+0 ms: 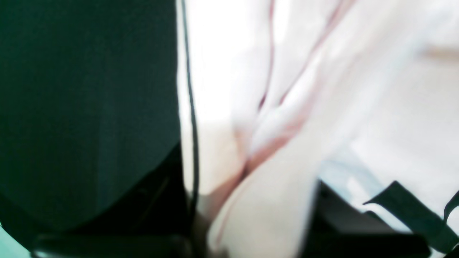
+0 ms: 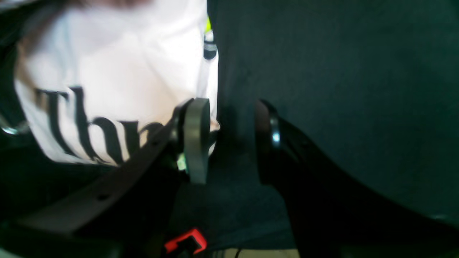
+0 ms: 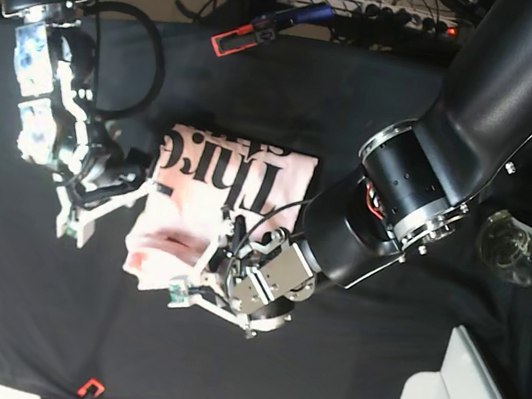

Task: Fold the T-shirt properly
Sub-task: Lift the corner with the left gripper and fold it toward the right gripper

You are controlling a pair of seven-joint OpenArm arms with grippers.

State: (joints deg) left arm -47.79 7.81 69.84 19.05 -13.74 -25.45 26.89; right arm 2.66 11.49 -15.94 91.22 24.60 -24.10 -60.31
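Lying lettering-up, T-shirt [image 3: 225, 203] long axis near-far, right fingers [image 2: 229, 139] apart, left fingers pinching its edge.

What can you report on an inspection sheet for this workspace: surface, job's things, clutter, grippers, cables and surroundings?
Surface: black table cloth covers the table.
Job's things: T-shirt, pale pink, partly folded into a compact shape, black lettering facing up.
Clutter: clear glass object on the far side of the left arm; small red-and-black clips near the cloth's edges.
Grippers: left gripper at the T-shirt's edge, pinching it; right gripper open, empty, over the cloth beside the T-shirt.
Cables: black cable loops from the right arm across the cloth.
Surroundings: power strip with plugs beyond the table.
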